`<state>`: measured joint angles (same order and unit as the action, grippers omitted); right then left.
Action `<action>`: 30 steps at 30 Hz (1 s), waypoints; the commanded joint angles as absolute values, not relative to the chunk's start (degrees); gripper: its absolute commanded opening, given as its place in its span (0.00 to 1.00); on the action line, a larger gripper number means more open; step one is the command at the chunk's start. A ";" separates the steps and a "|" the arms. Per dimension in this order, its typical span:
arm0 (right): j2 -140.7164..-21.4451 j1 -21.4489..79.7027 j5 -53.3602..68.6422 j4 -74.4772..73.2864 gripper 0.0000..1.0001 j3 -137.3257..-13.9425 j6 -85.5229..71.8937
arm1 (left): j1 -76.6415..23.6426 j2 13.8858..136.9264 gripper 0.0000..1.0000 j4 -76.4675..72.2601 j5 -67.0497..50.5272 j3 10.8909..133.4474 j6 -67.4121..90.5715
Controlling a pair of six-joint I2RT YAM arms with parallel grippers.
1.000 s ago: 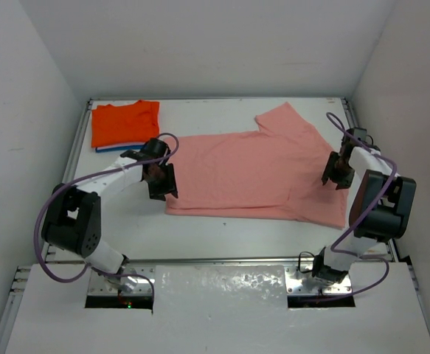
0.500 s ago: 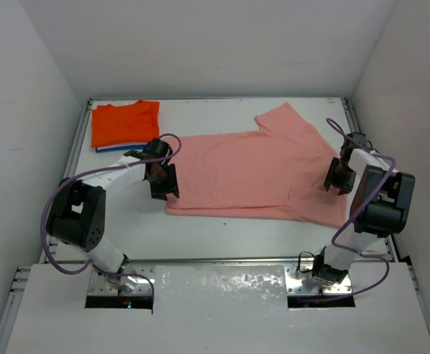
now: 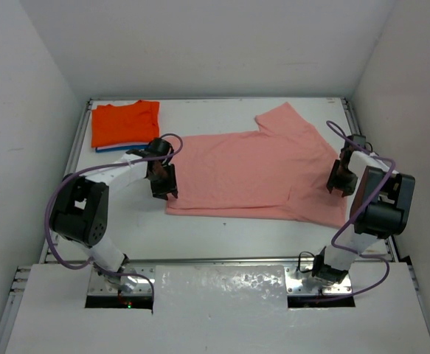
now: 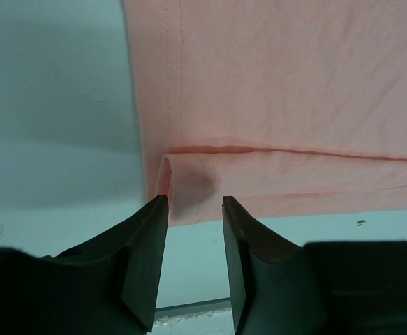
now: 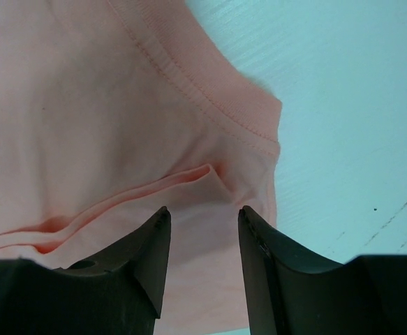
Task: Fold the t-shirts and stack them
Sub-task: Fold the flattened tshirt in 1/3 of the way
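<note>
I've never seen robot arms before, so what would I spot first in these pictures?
The big salmon-pink t-shirt, spread flat across the middle of the table, catches the eye first. The left gripper and the right gripper are both open, one at each end of the shirt. In the far-left corner a folded orange t-shirt lies on a thin blue one.

pale salmon-pink cloth t-shirt (image 3: 259,166) lies spread mid white tabletop (image 3: 222,228). bright orange folded cloth t-shirt (image 3: 125,122) sits far-left, stacked on thin blue cloth t-shirt (image 3: 110,149). left end effector (image 4: 195,201) over spread shirt's left edge, right end effector (image 5: 203,213) over its right edge.
</note>
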<state>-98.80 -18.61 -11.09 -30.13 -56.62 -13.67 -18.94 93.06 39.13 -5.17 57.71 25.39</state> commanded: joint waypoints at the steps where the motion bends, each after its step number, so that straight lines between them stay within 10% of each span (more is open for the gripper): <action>1: -96.86 -18.90 -12.30 -28.83 0.42 -56.25 -13.45 | -19.42 91.85 0.35 38.67 -6.24 59.15 25.75; 18: -95.63 -21.53 -10.64 -29.09 0.43 -57.66 -12.22 | -19.60 90.18 0.33 36.12 -8.17 54.40 28.21; 25: -94.83 -23.38 -2.91 -25.05 0.44 -54.67 -12.13 | -19.60 89.21 0.00 35.51 -11.16 54.93 29.62; 30: -94.66 -23.38 -0.97 -23.91 0.43 -53.61 -11.87 | -19.60 89.21 0.00 35.68 -10.72 55.90 30.06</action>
<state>-96.29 -23.49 -3.68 -26.20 -53.74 -12.80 -19.03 91.44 37.06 -9.91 54.43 29.04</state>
